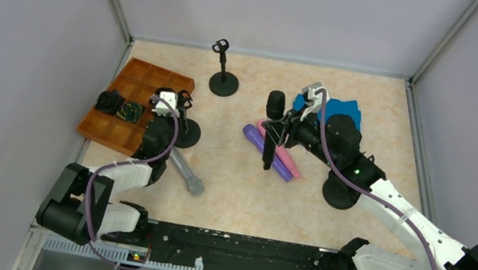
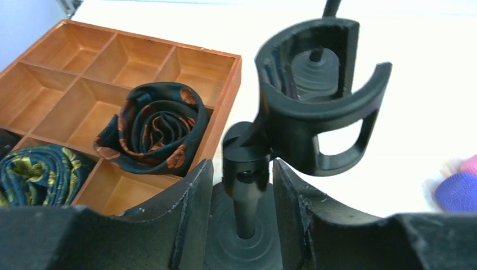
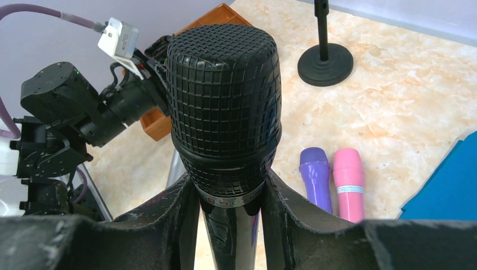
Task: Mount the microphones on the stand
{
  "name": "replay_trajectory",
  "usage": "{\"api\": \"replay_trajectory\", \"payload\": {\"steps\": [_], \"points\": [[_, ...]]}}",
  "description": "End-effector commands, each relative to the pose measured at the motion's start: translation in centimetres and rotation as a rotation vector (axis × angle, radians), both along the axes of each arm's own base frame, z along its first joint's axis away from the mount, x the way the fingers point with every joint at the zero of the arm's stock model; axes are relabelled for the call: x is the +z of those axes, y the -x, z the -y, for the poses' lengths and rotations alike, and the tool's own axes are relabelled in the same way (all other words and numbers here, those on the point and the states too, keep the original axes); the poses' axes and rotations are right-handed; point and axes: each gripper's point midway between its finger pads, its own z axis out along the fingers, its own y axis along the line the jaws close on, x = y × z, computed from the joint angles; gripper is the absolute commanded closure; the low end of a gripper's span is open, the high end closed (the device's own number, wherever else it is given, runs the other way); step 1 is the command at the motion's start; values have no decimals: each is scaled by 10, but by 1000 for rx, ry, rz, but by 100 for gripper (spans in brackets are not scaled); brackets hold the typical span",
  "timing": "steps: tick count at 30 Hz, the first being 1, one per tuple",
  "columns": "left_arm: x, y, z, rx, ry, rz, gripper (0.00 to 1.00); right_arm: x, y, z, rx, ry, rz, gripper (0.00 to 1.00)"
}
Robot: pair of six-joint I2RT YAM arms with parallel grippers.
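Nearest to the arm bases, a grey mic (image 1: 185, 174) is lying on the bench (image 1: 383, 130), at about 5 o'clock from the near stand (image 2: 246, 185). The left fingers (image 2: 188, 216) are closing on the pole of this stand, just under its clip (image 2: 315, 107). The clip is standing empty, with its mouth opening upward. At 9 o'clock from the stand a tray (image 1: 150, 76) is sitting with rolled ties (image 2: 154, 126) in three compartments.

The right fingers (image 3: 287, 225) are clamped on the black mic (image 3: 225, 101), on the handle just below the head. They seem to be holding it head-up above the bench, at 3 o'clock from the near stand and well apart from it. Just beside it, a purple mic (image 3: 315, 174) and a pink mic (image 3: 349, 180) are lying side by side, touching. A blue cloth (image 1: 339, 108) is lying behind them at 1 o'clock. At 12 o'clock the far stand (image 1: 223, 77) is standing alone.

I judge that the step in hand is carrying the black mic to the near stand, and that no mic is attached yet. The next move is calling for travel toward 9 o'clock. Then the handle needs lining up with the clip's mouth and pressing in, while the left fingers are bracing the pole against tipping.
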Motion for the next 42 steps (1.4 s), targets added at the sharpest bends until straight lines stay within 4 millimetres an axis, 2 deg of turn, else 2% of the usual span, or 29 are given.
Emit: {"api": "replay_trajectory", "payload": {"steps": [1,2,3,4,7,14,17,21,24,28,32,36,42], "points": [[18,-8,16,-97,-2,78,55,27,1,5,-9,-45,68,100],[18,-8,19,-112,-3,77,61,27,1,5,-9,-43,69,100],[18,-7,22,-127,-2,75,76,28,1,6,-10,-43,70,100],[19,-7,24,-138,8,75,86,28,1,6,-11,-42,72,100],[26,-3,41,-225,50,73,100,34,4,9,-11,-48,85,100],[45,17,94,-523,163,62,100,61,11,29,-57,-95,210,100],[52,34,116,-658,200,75,100,67,14,36,-64,-78,265,100],[54,58,140,-770,205,79,100,75,18,40,-59,-53,297,100],[55,76,164,-866,191,76,100,73,16,41,-59,-20,295,100],[47,95,193,-939,113,38,100,77,23,34,-1,-26,315,100],[39,103,200,-960,100,19,100,94,28,28,46,-41,364,100],[33,110,208,-982,81,12,100,110,17,18,62,24,324,100],[25,119,222,-1006,43,8,100,106,11,-15,161,-6,234,100]]}}
